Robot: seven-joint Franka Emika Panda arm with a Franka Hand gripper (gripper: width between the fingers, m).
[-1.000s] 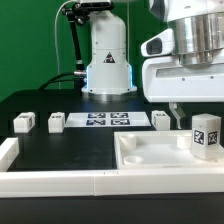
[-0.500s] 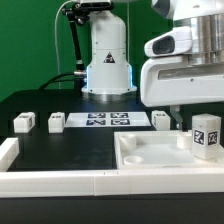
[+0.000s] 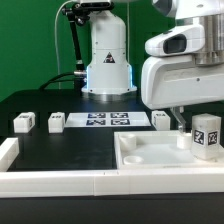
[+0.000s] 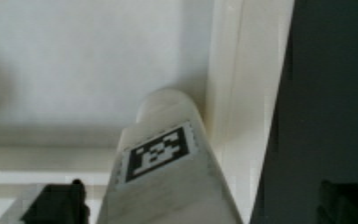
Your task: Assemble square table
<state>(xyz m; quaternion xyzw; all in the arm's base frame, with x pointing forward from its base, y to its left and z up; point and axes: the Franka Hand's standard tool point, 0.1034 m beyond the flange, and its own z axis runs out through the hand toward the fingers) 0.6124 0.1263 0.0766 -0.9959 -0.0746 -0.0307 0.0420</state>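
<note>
Toward 3 o'clock in the exterior view, the gripper (image 4: pixel 202 205) hangs over the near corner of the square tabletop (image 3: pixel 150 152), jaws spread wide and holding nothing. 1 standing leg (image 3: pixel 207 135) is upright in that corner, just inside the raised rim. The wrist view looks down its tagged face, with the 2 dark fingers (image 4: pixel 59 203) flanking it and a clear gap on each side. The other legs sit loose on the black table (image 3: pixel 60 150): the outer loose leg (image 3: pixel 22 122) and inner loose leg (image 3: pixel 56 122) are at 9 o'clock. The lone loose leg (image 3: pixel 161 120) is just beside the 3 o'clock end of the marker board (image 3: pixel 105 120).

Whether the standing leg is fully seated in the tabletop cannot be told from either view, and that is the main hazard. If it is only resting in its socket, a closing grip that lands off-centre would let 1 pad touch first and tip or shove the leg. A tilted leg would likely jam when turned instead of seating.

The wrist view shows the leg close to the rim, so a finger coming down on that side could catch the rim and drag the tabletop. Nothing visible pins the tabletop, so a twist on the leg may swing the whole piece instead. Any sideways sweep toward 9 o'clock also risks clipping the lone loose leg.
</note>
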